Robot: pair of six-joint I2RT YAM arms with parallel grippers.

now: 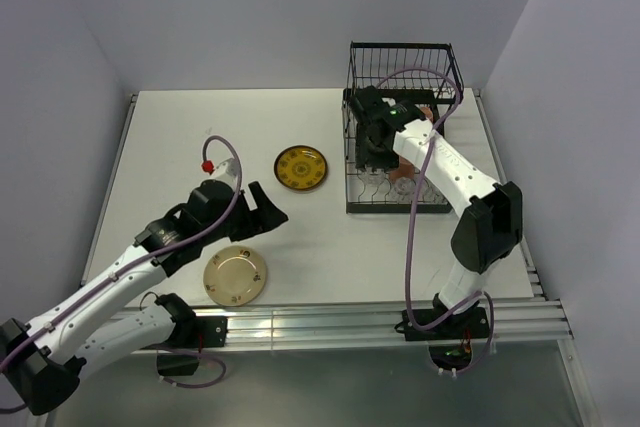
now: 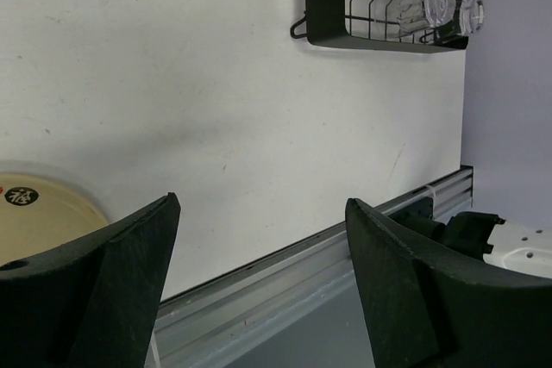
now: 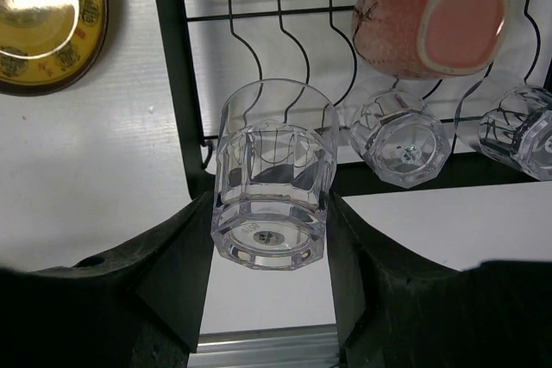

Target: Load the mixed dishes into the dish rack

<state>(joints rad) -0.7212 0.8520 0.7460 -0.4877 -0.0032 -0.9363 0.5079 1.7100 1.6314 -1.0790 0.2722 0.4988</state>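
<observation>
Gripping clear glass [image 3: 272,183] at dish rack [image 3: 177,84] edge: right claw [image 3: 269,213]; left claw [image 2: 259,204] spread, empty; mark on tan plate [image 2: 43,217] unreadable

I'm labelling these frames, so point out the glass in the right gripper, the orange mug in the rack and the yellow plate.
held glass [image 3: 274,170], right wrist view, its faceted side wall.
orange mug [image 3: 390,21], right wrist view, its rounded side.
yellow plate [image 1: 301,168], top external view, its centre.

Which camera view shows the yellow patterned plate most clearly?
The top external view: the whole yellow patterned plate lies unobstructed on the table. The right wrist view shows only part of it, cut off by the picture's edge. The left wrist view does not show it.
</observation>
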